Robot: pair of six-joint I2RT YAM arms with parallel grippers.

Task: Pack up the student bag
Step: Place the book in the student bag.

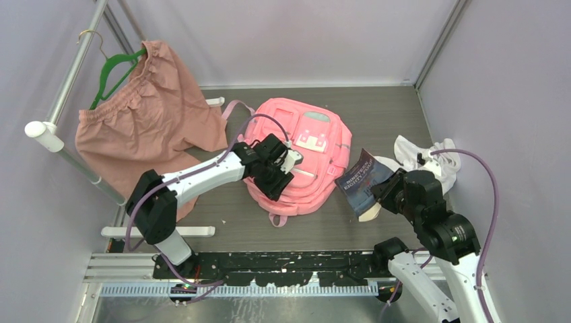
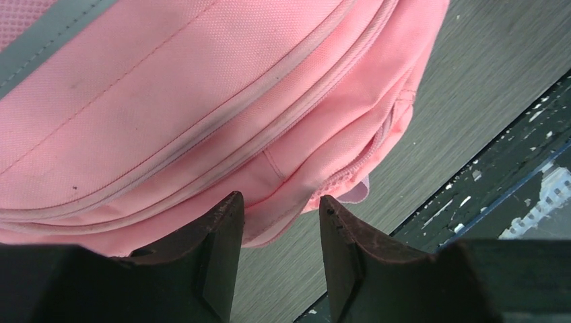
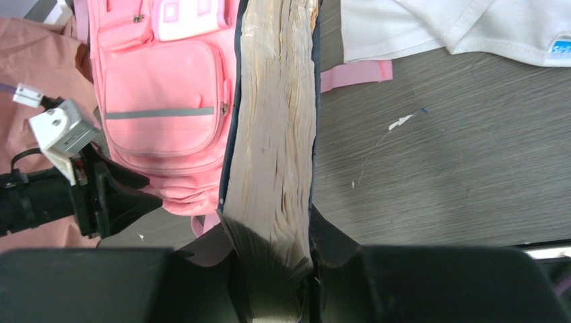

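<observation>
The bag (image 1: 310,158) lay flat at the middle of the table (image 1: 303,232), front pockets and pale patch facing up, one strap trailing off toward the far left. The left gripper (image 1: 275,180) hung over the bag's near left part. In the left wrist view its fingers (image 2: 219,235) stood apart, released, with the bag's zippered edge (image 2: 202,101) just beyond the tips and nothing pinched between them.

To the right of the bag, the right gripper (image 1: 387,192) was clenched on a book (image 1: 360,176) with a dark cover. It held the book clear of the table and tilted, with one corner reaching toward the bag. In the right wrist view the page edges (image 3: 276,134) ran straight out from the jaws.

A white cloth (image 1: 431,158) lay crumpled beyond the book, near the right wall. At the far left a dusty-pink garment (image 1: 145,114) hung from a green hanger (image 1: 114,70) on a rail, its lower part resting on the table.
</observation>
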